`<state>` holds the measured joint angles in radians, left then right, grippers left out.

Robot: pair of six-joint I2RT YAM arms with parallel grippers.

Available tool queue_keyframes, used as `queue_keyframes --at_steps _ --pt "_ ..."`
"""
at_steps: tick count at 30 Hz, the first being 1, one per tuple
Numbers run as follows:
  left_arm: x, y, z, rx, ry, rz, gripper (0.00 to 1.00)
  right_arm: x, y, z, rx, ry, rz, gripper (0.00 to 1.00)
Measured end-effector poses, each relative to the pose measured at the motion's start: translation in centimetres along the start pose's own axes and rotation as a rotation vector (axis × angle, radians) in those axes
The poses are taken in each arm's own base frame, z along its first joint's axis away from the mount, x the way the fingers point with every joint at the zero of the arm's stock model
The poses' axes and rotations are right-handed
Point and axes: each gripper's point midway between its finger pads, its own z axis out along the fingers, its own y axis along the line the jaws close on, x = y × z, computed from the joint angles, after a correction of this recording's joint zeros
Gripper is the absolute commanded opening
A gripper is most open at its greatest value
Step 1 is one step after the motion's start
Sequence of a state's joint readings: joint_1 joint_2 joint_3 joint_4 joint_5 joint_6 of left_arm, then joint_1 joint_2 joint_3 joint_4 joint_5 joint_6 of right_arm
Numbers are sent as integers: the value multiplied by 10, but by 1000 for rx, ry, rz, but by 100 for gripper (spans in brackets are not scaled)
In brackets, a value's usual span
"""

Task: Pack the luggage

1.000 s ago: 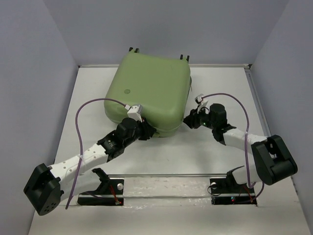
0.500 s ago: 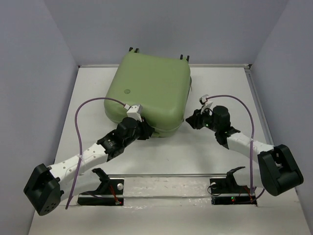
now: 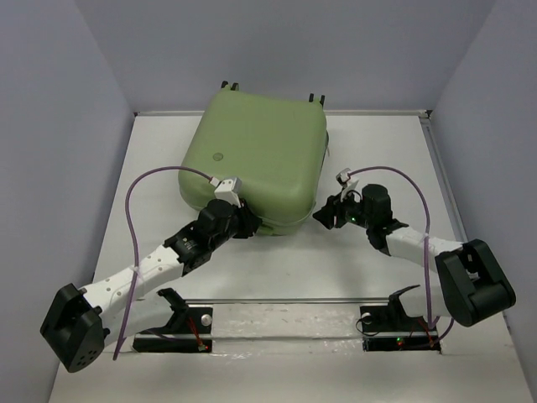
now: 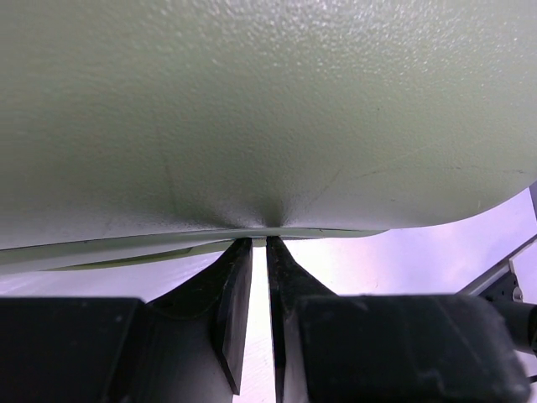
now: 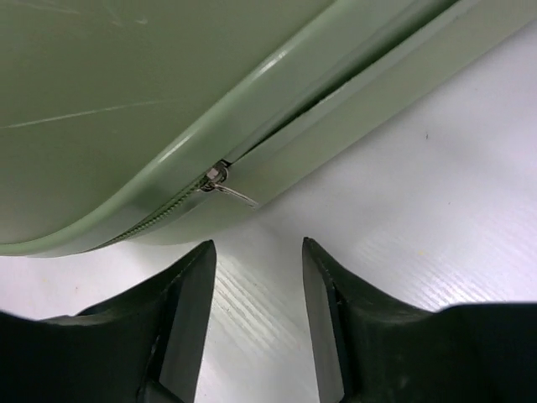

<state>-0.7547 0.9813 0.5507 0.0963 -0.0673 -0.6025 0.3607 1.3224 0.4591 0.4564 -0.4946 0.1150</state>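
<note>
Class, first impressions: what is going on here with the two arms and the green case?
A pale sage-green hard-shell suitcase lies on the white table, lid down. The left gripper, fingers almost together, has its tips at the near seam. The right gripper is open, just short of the metal zipper pull; the zip to one side of it gapes.

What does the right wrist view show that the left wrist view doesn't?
Right wrist only: a small silver metal zipper pull on the seam, zip closed to its left and gaping to its right, with the right gripper open just short of it. Left wrist only: the left gripper nearly shut, tips at the shell's lower edge. Both: the pale sage-green hard-shell suitcase.
</note>
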Motion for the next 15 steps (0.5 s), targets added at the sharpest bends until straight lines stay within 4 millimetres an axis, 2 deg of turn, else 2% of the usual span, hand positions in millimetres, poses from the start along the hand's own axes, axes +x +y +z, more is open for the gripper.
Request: queue_keyframes --at_steps 8,15 --pt "-2 3 -1 -7 -5 -1 25 -8 0 5 -21 -29 -48 55" --pt "-3 4 -1 -11 -6 -4 25 -17 7 9 -71 -65 -79 51"
